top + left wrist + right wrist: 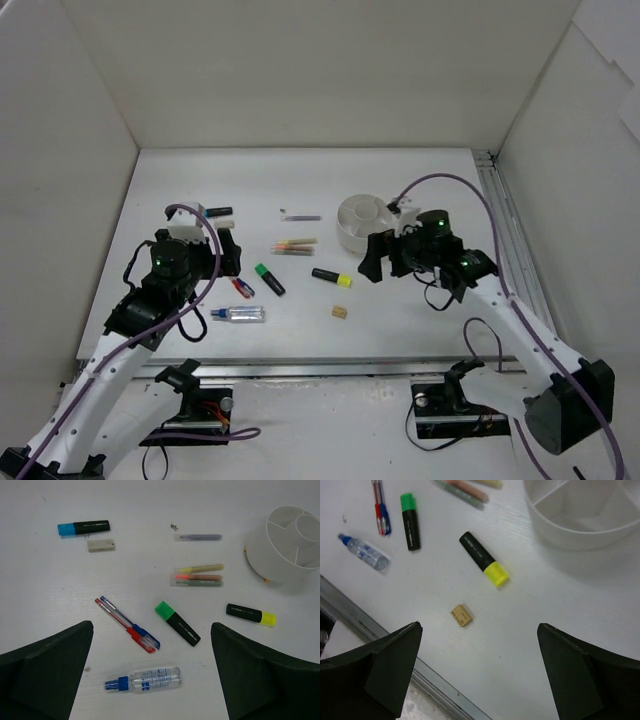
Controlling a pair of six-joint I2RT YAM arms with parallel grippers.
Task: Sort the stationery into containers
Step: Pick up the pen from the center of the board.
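Across the tabletop's middle the stationery lies scattered, unsorted, the white organizer standing toward the right edge; left gripper and right gripper hover, jaws apart and empty, apparently ready to pick.

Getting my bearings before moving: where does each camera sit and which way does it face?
Top external: above and behind the robot, looking down at the table; the left hand and right hand show.
Left wrist: on the left wrist, looking down over the pens toward the white organizer; its two fingers show.
Right wrist: on the right wrist, looking down at the beige eraser; its two fingers show.
Shared: both wrist views hold the yellow-capped highlighter and the organizer.
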